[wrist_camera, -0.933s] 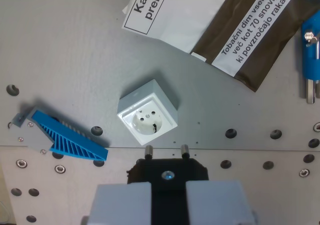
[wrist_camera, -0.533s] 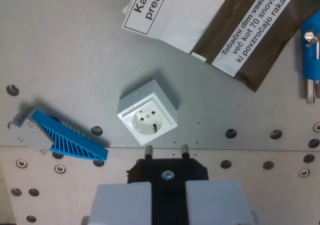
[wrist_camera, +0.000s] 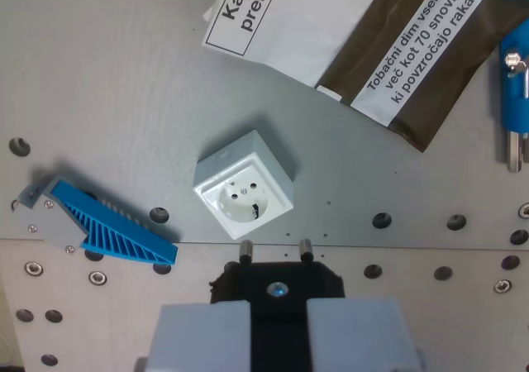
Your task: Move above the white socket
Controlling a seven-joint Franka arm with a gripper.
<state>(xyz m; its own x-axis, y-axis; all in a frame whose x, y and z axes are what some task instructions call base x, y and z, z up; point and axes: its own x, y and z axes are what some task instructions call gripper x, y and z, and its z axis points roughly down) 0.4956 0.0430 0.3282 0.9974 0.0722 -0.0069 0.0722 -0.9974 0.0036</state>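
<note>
One white socket (wrist_camera: pixel 244 192), with two pin holes in its face, near the middle of the metal plate (wrist_camera: pixel 124 99). One blue ribbed wedge part (wrist_camera: pixel 111 230) toward the plate's left edge; one blue-handled tool (wrist_camera: pixel 516 99) at the right edge, cut off by the frame. One tobacco pouch (wrist_camera: pixel 364 33) with two white warning labels along the top edge; two metal pins (wrist_camera: pixel 274 249) showing on one black plug (wrist_camera: pixel 277 283) at the bottom.
</note>
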